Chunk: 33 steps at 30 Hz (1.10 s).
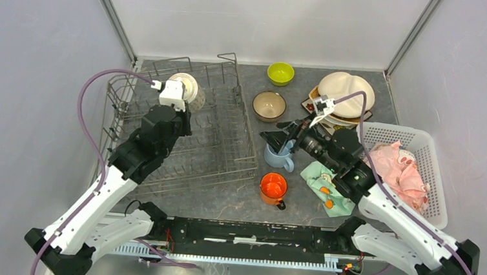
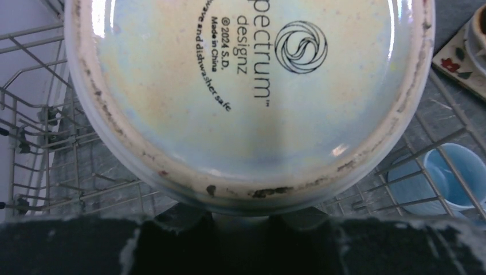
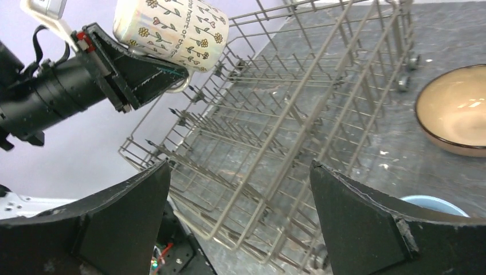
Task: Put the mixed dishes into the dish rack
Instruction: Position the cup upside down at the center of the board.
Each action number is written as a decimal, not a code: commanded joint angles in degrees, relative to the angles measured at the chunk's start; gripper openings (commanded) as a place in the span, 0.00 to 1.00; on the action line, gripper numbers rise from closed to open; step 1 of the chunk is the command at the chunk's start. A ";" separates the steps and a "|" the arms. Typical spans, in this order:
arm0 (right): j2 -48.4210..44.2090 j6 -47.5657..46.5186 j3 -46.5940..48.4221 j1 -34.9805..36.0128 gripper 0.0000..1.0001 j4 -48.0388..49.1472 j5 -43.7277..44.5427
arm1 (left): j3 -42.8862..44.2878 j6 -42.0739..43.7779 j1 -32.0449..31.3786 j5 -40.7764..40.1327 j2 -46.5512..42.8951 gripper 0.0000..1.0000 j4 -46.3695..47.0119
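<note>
Mug (image 3: 172,31), white flower-printed ceramic, hung clamped in left gripper (image 3: 163,71) over grey wire dish rack (image 1: 227,143) for loading; right gripper (image 1: 276,138) gaped empty.

**Layout seen from above.** The rack (image 1: 217,148) stands on the left half of the surface (image 1: 236,205). A raised mug (image 1: 184,89) hangs above the rack's far left part (clear of the wires, gripped by the left fingers (image 3: 143,71)). Right of the rack, from far to near, are the far bowl (image 1: 280,73), near bowl (image 1: 269,106), far mug (image 1: 278,158) and near mug (image 1: 274,187). The plate stack (image 1: 344,96) lies far right, beside the near bowl. The basket (image 1: 436,190) sits at the right edge, nearer than the stack, with a cloth (image 1: 397,164) in it. A second cloth (image 1: 325,185) lies on the surface between the near mug and the basket.
</note>
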 commanded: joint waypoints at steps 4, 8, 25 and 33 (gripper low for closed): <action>-9.33 -5.64 -5.63 -0.12 0.98 -5.27 0.56 | 6.82 1.07 2.07 -4.24 5.46 0.02 4.39; -14.08 -6.68 -7.32 -0.12 0.98 -6.80 0.95 | 6.76 1.56 7.15 3.97 7.63 0.02 7.06; -21.92 -10.39 -6.63 -0.05 0.98 -13.43 5.01 | 3.50 4.69 25.88 22.88 16.55 0.02 20.57; -21.48 -10.00 -5.75 -0.06 0.98 -13.64 5.86 | 5.44 5.50 25.89 23.95 23.77 0.02 23.41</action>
